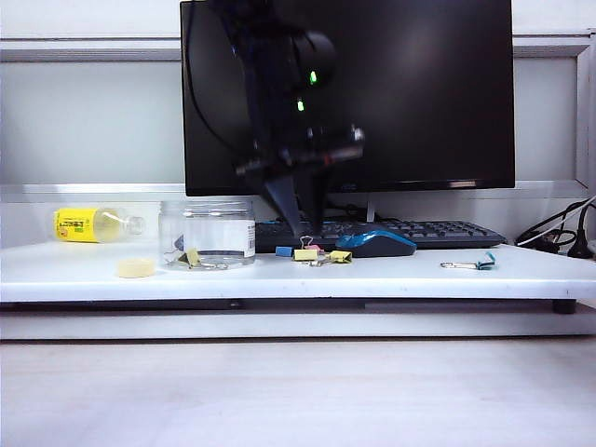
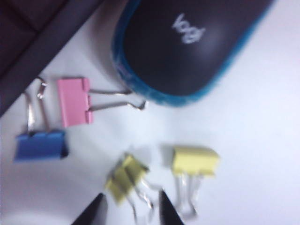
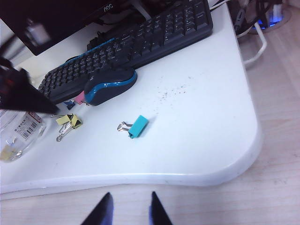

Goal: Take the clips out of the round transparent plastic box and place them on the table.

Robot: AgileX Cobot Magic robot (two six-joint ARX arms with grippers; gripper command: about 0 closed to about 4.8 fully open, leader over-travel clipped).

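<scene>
We see the left gripper (image 2: 130, 210) low over the worktop (image 1: 410, 275) just in front of the mouse (image 1: 377, 244). Its jaws are spread, with nothing pinched; a yellow clip (image 2: 125, 178) lies just by the tips. Near it lie another yellow clip (image 2: 195, 161), a pink clip (image 2: 73, 101) whose wire handles touch the mouse, and a blue clip (image 2: 40, 146), all on the worktop between mouse and box (image 1: 207, 234). The box stands upright left of them, with at least one yellow clip (image 1: 193, 257) inside. The right gripper (image 3: 129, 211) hangs off the worktop's front edge, jaws spread and empty. A teal clip (image 3: 137, 126) lies apart, towards the right.
</scene>
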